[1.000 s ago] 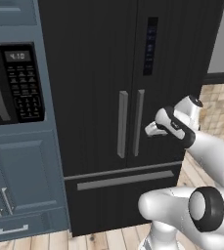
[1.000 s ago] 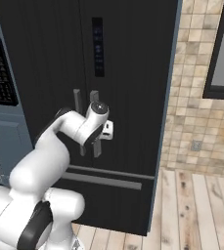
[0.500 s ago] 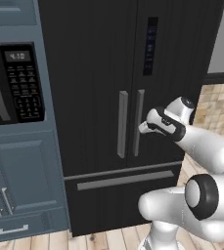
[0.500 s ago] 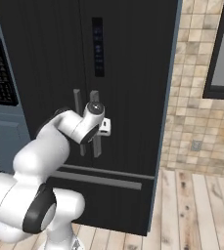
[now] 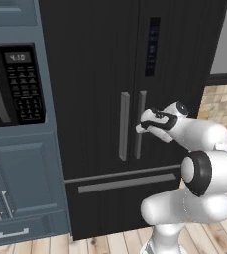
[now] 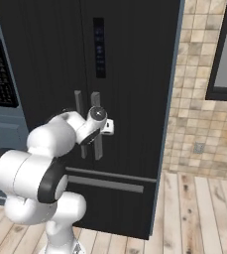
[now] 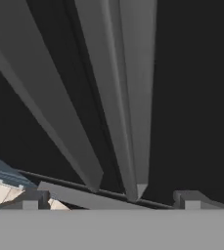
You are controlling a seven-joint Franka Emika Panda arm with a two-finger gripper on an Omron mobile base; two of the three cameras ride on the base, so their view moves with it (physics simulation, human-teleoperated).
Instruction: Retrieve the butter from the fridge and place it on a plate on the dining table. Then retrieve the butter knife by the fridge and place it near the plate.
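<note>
Fridge (image 5: 105, 74), tall black French-door unit w/ 2 long grey vertical handles, stands shut right in front of the robot; butter can't be seen (doors closed, so nothing of the interior shows). White two-finger gripper (image 5: 141, 127) sits at the right-hand grey handle (image 5: 140, 124), about mid-height, touching or just short of it – can't tell which. In hand view that handle (image 7: 128, 97) runs up between the 2 grey finger tips (image 7: 33, 199), jaws spread wide apart, nothing clamped. Left-hand grey handle (image 5: 124, 126) lies just beside, outside the jaws. Count: 2 door handles, 1 grey bar handle on bottom drawer (image 5: 127, 182), 1 dark control strip (image 5: 153, 46) on the right door. Left of fridge: blue cabinet (image 5: 23, 173) w/ 1 built-in black microwave (image 5: 13, 84). Right of fridge: beige tiled wall (image 6: 204, 114), wood plank floor (image 6: 199, 213).
</note>
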